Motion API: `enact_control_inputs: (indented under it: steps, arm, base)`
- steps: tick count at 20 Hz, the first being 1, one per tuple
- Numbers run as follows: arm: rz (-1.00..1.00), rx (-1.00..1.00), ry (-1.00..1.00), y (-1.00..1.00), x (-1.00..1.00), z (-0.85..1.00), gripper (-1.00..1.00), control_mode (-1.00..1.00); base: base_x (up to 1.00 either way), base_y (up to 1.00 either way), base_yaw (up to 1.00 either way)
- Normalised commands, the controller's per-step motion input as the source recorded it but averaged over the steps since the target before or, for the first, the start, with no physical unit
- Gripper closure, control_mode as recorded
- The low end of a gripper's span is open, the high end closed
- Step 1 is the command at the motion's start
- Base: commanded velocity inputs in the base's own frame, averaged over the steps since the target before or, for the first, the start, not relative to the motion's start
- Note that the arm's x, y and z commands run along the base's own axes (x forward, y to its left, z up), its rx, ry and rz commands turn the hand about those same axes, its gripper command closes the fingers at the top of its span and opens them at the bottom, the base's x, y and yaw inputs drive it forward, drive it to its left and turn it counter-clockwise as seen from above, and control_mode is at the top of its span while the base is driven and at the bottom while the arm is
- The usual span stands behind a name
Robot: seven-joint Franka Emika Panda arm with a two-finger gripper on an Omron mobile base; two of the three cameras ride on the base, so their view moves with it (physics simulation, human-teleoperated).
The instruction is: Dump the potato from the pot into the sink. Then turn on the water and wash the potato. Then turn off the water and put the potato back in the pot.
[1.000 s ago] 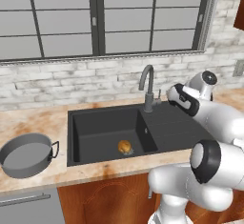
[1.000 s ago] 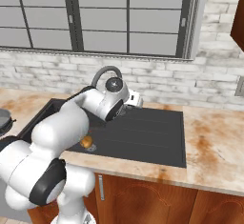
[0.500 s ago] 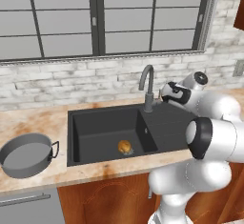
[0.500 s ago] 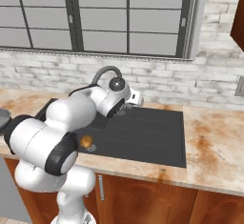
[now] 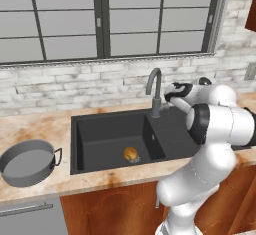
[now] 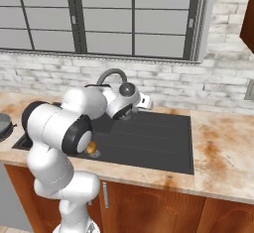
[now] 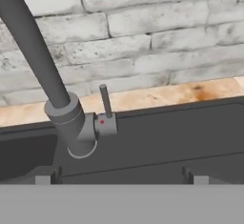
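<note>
fingers apart, facing faucet lever | potato in sink | pot on counter, left

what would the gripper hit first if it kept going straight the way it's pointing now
Probably the faucet: the open gripper faces its base and small upright lever, with the brick wall behind. Exact depth is unclear.

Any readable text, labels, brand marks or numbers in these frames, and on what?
None: no words, brands or numbers anywhere.
The nearest thing to a sign is a small red dot on the faucet lever block.
</note>
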Motion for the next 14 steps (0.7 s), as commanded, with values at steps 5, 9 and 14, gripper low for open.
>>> enact_control_inputs:
  steps: [5,9,14]
  arm:
    - [0.04,0.01,-0.01,-0.1,0.12,-0.21,-1.0,-1.0]
    - [0.09,0.0,-0.07,0.0,0.01,-0.11,-1.0,-1.0]
    - [0.08,0.0,-0.03,0.0,0.08,-0.06,-1.0,-1.0]
  base:
    - [0.0,0.0,0.0]
    - [0.0,0.0,0.0]
    - [0.0,0.0,0.0]
